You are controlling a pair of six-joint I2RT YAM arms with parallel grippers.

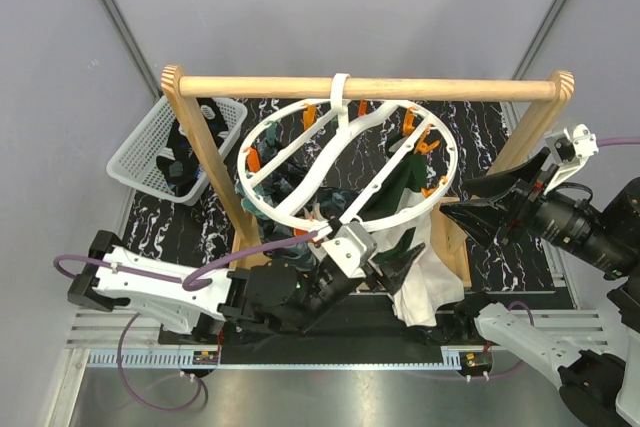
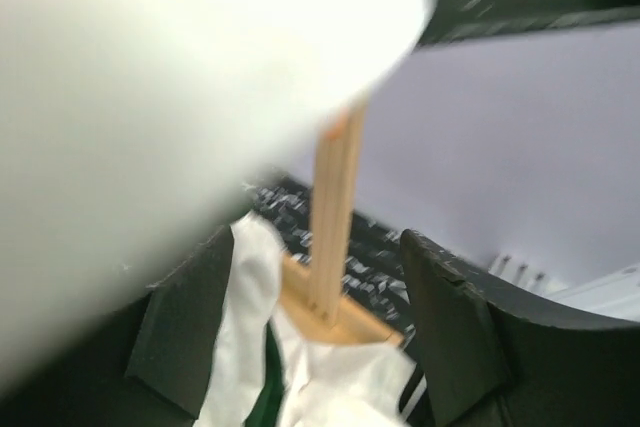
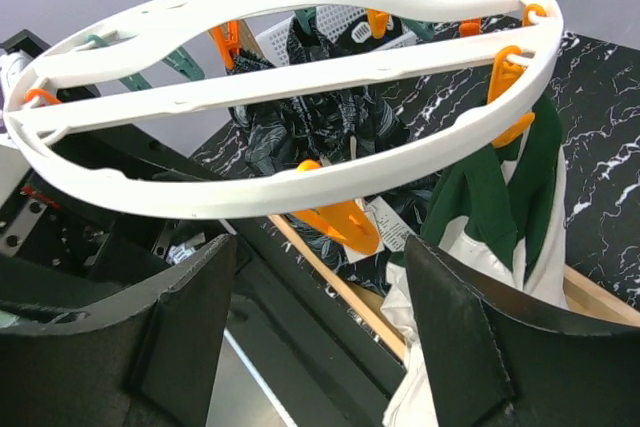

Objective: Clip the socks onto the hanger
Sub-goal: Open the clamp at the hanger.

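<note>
Reaching in from the near left corner of the bench (image 1: 500,259), the left arm has its left gripper (image 1: 405,272) just under the near rim of the hanger (image 1: 335,152). Its jaws stand wide apart, and a white cloth (image 1: 428,282) lies crumpled between and below them, not pinched. In the left wrist view the ring is a white blur across the upper left and hides most of what lies behind it. Past the cloth, a long stretch of a wooden post (image 2: 335,237) shows.

At the right edge, the right gripper (image 3: 320,247) points left toward the ring with its jaws spread wide and nothing in them. In its own view the ring's near rim crosses right in front of the fingers (image 3: 195,317), with an orange peg (image 3: 345,222) hanging between them.

Across the middle of the bench, the hanger hangs tilted by its white hook (image 1: 341,92) from a wooden rail (image 1: 450,87) that runs from left to right. A dark green sock (image 3: 530,172) hangs under a peg on the ring's right side, touching the white cloth. Mottled teal-grey socks (image 3: 310,127) hang beneath the middle spokes.

At the far left corner, a white mesh basket (image 1: 140,152) overhangs the left edge behind the rail's left post and holds more dark socks (image 1: 180,162).
</note>
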